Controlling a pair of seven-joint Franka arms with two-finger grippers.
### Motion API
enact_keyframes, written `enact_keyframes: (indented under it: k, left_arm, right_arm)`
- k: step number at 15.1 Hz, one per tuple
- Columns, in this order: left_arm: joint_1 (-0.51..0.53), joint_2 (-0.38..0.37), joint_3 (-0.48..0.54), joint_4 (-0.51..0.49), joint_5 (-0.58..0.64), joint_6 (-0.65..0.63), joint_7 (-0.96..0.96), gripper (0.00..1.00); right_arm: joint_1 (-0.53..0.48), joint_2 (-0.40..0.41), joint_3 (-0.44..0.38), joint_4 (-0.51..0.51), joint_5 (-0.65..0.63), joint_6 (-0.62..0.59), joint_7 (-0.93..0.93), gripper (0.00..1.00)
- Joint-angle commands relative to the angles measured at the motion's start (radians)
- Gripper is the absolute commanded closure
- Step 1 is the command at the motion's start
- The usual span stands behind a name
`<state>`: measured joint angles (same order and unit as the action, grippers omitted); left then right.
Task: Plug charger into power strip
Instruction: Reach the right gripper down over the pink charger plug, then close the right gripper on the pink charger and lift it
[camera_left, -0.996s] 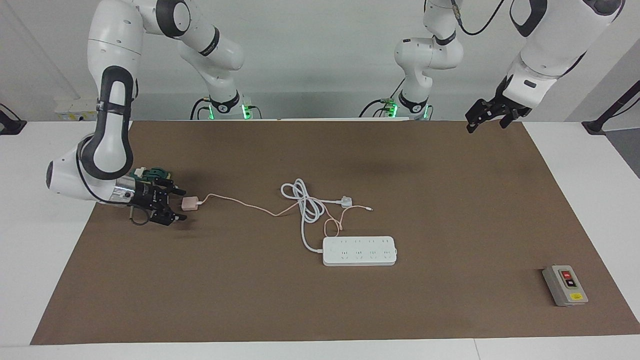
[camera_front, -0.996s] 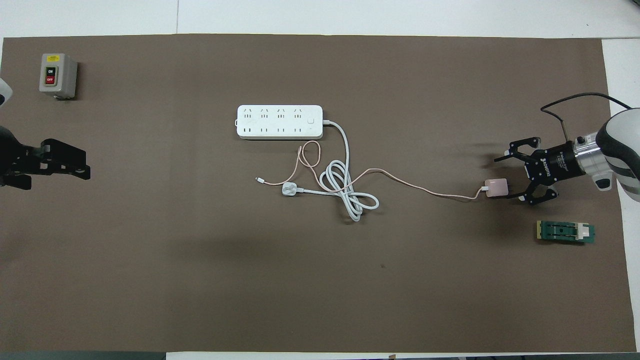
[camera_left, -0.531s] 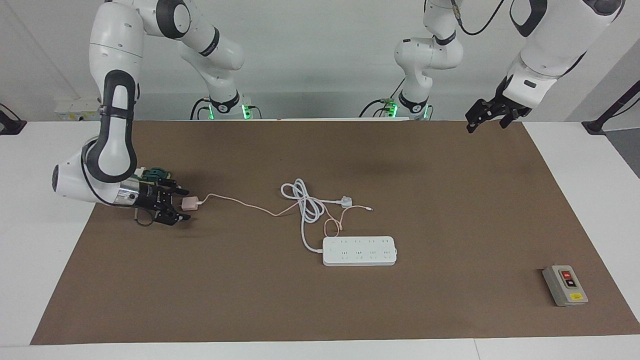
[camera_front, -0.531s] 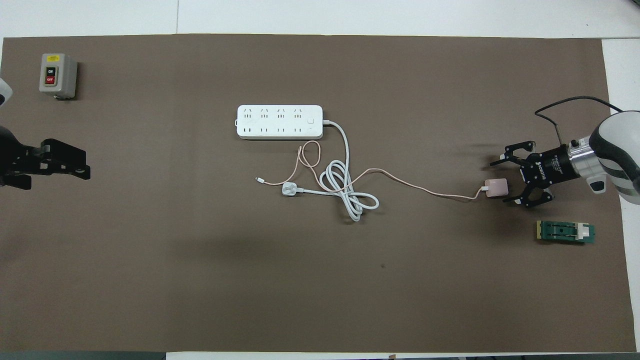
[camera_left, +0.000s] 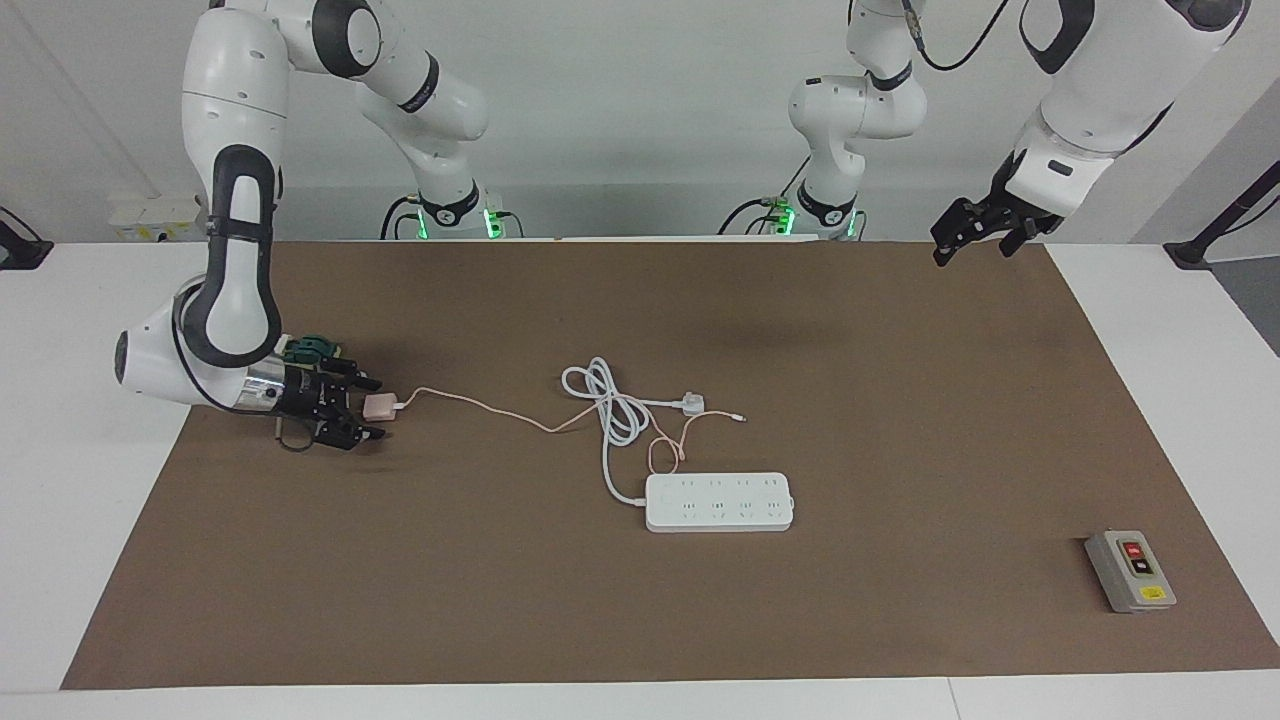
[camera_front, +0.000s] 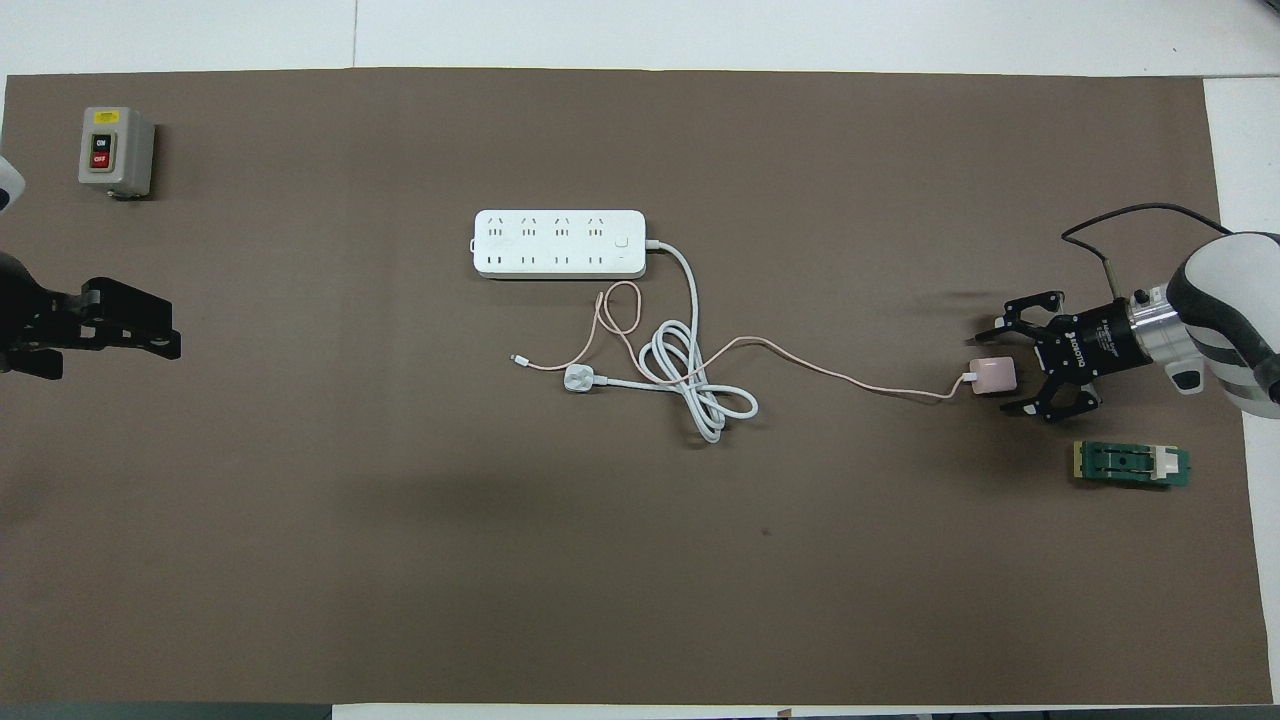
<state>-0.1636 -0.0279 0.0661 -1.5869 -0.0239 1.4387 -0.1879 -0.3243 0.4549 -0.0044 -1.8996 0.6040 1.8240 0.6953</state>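
The pale pink charger (camera_left: 378, 406) lies on the brown mat at the right arm's end of the table, its thin pink cable (camera_left: 480, 408) running toward the middle. It also shows in the overhead view (camera_front: 993, 376). My right gripper (camera_left: 370, 409) is low at the mat and open, one finger on each side of the charger (camera_front: 994, 371); no finger visibly touches it. The white power strip (camera_left: 720, 502) lies flat at the middle of the mat (camera_front: 558, 243), sockets up. My left gripper (camera_left: 968, 238) waits open, raised over the mat's edge at the left arm's end (camera_front: 130, 330).
The strip's thick white cord (camera_front: 690, 385) is coiled nearer to the robots than the strip and ends in a white plug (camera_front: 578, 378). A green part (camera_front: 1130, 464) lies beside the right gripper. A grey button box (camera_front: 115, 150) stands at the left arm's end.
My right gripper has slid toward the table's middle, so its open fingers now reach along both sides of the charger. The charger and the left arm have not moved.
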Motion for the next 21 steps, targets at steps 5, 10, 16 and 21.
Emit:
enact_keyframes:
  k: [5,10,16,21]
  left_arm:
    - [0.012,-0.029,-0.005,-0.030,-0.007,0.014,0.008,0.00]
    - [0.012,-0.029,-0.005,-0.030,-0.007,0.014,0.008,0.00]
    - [0.067,-0.027,-0.003,-0.038,-0.068,0.109,0.013,0.00]
    - [0.162,0.063,0.001,-0.038,-0.378,0.121,0.094,0.00]
  right_arm:
    - [0.007,-0.016,0.001,-0.024,-0.001,0.035,-0.016,1.00]
    - [0.011,-0.016,0.003,-0.013,0.000,0.023,0.047,1.00]
    - [0.128,-0.024,0.003,0.197,-0.009,-0.147,0.277,1.00]
    - [0.316,-0.139,0.012,0.240,0.011,-0.143,0.459,1.00]
